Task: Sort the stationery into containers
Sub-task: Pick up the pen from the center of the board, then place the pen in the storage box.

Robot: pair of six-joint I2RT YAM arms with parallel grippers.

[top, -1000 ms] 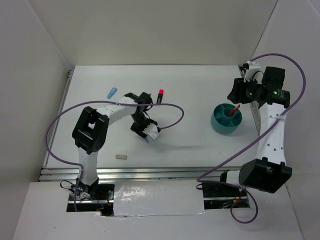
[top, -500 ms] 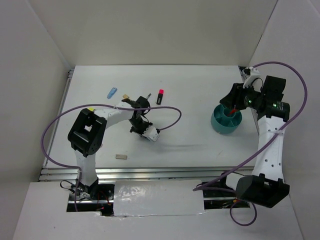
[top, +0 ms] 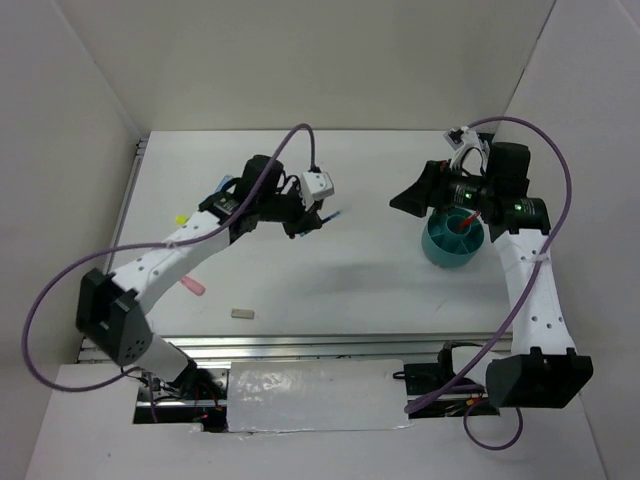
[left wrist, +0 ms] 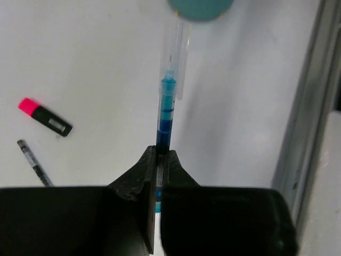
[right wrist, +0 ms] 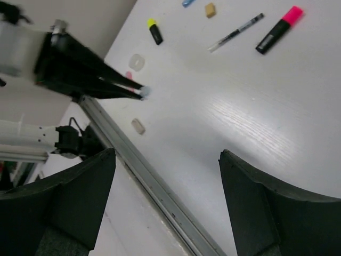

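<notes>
A tan eraser [top: 241, 312] lies left of centre near the front edge of the white table [top: 380, 290]. Farther in, the left gripper [top: 306, 218] is held over the table with its jaws clenched on a blue-clear pen [left wrist: 167, 109]. The pen's clear end points toward the teal cup [top: 452, 245], and a pink-capped highlighter [left wrist: 45, 117] and a thin pen [left wrist: 33, 155] lie on the table nearby. At right, the right gripper [top: 408, 200] hangs just left of the cup with its jaws spread wide and nothing between them, and a red pen [top: 466, 221] leans inside the cup.
</notes>
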